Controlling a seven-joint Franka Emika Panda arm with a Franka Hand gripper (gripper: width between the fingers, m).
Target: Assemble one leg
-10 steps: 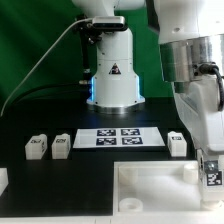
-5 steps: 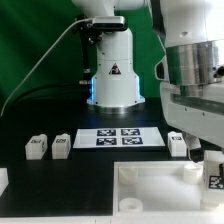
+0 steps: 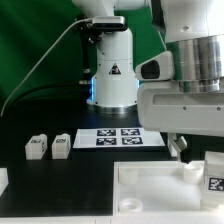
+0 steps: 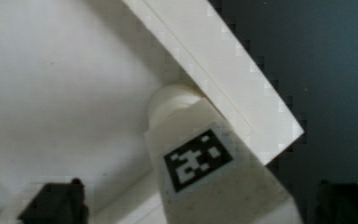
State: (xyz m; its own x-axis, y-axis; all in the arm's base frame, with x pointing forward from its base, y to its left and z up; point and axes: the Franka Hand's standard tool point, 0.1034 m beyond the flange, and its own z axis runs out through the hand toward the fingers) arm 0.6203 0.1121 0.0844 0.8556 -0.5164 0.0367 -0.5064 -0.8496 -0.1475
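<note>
A white leg (image 3: 213, 180) with a black-and-white tag stands upright at the white panel's (image 3: 150, 185) corner on the exterior view's right. In the wrist view the leg (image 4: 202, 160) lies against the panel's raised rim (image 4: 211, 70). My gripper (image 4: 197, 205) straddles the leg with its jaws wide. One dark fingertip (image 4: 51, 203) stands clear of the leg, and the other (image 4: 345, 205) is close beside it. In the exterior view the gripper (image 3: 207, 158) hangs just over the leg's top, one finger showing below the hand, left of the leg, and the other out of frame.
Two more white legs (image 3: 37, 148) (image 3: 62, 145) stand on the black table at the exterior view's left. The marker board (image 3: 120, 137) lies mid-table before the robot base (image 3: 110, 85). A further white part (image 3: 178, 146) shows partly behind the hand.
The hand has turned about its own axis and now fills much of the exterior view's right side. The leg stays at the panel's corner with its tag still facing the camera.
</note>
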